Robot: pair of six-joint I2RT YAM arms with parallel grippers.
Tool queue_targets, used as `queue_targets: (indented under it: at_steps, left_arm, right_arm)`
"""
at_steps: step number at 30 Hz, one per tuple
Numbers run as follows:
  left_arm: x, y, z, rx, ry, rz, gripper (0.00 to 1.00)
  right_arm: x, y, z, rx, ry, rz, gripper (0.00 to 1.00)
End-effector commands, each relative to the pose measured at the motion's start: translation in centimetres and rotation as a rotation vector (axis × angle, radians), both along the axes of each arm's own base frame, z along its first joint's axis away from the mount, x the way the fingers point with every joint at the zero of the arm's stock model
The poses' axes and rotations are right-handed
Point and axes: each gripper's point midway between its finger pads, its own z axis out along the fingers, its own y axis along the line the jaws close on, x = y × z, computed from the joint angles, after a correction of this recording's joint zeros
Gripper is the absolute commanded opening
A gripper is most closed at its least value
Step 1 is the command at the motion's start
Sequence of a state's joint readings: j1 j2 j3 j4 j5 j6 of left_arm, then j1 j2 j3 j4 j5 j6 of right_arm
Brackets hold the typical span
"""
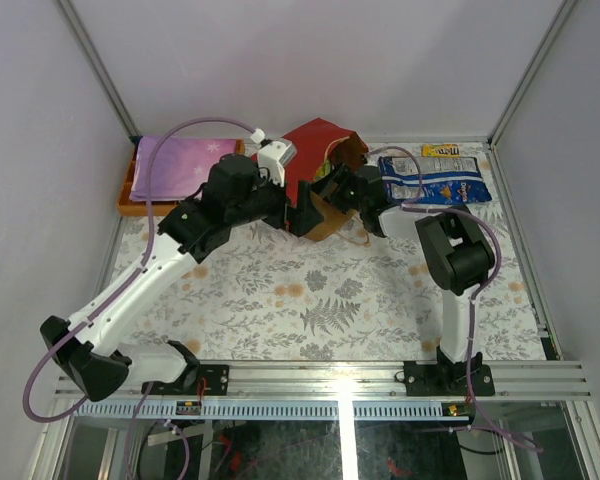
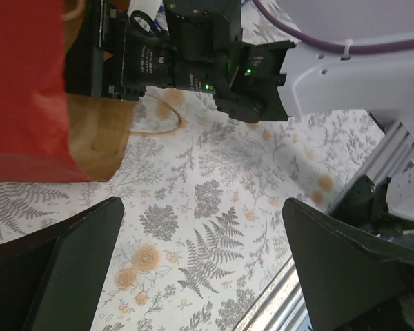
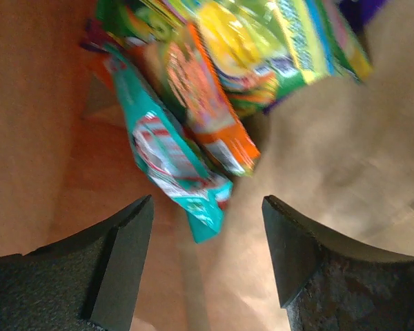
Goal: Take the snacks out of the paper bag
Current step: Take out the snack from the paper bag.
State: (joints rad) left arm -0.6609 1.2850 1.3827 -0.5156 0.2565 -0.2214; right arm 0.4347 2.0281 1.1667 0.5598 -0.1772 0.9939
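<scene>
Right claw (image 3: 207, 201) gapes inside the paper bag (image 3: 345, 152) (teal packet (image 3: 172, 165) between its jaws, ungripped); deeper snacks (image 3: 262, 48) blur; left claw (image 2: 201, 204) wide.

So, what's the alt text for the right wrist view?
Inside a brown paper bag, a teal packet, an orange packet and a green-yellow candy bag lie piled together. The right gripper is open, its two dark fingers at the bottom, the teal packet's corner showing between them.

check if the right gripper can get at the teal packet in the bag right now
Probably yes: the right gripper is inside the paper bag, jaws apart, and the teal packet has its corner just ahead of them with nothing in between.
</scene>
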Motion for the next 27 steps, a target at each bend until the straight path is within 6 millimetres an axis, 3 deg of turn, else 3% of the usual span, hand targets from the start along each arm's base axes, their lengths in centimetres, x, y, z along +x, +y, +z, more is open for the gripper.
queue_targets:
  at_steps: [1, 9, 13, 19, 23, 27]
  left_arm:
    - [2.0, 2.0, 3.9, -0.092, -0.125, 0.134, 1.0]
    - [3.3, 2.6, 3.9, -0.086, -0.079, 0.158, 1.0]
    - [3.8, 2.7, 5.2, -0.105, -0.085, 0.166, 1.0]
    - [5.6, 2.6, 6.8, -0.13, -0.094, 0.202, 1.0]
    - [7.6, 2.8, 7.5, -0.147, -0.095, 0.285, 1.0]
    - [9.8, 3.7, 7.8, -0.154, -0.093, 0.4, 1.0]
  right_arm:
    - [2.8, 2.7, 4.8, 0.096, -0.137, -0.002, 0.71]
    - [4.6, 4.3, 2.7, 0.08, -0.089, 0.015, 0.58]
    - [4.3, 5.1, 3.4, 0.082, -0.101, 0.049, 0.45]
    - [3.5, 5.6, 5.8, 0.08, -0.128, 0.1, 0.03]
    - [2.1, 5.2, 7.2, 0.083, -0.126, 0.128, 0.0]
    - [1.5, 3.8, 11.5, 0.128, -0.196, 0.147, 0.0]
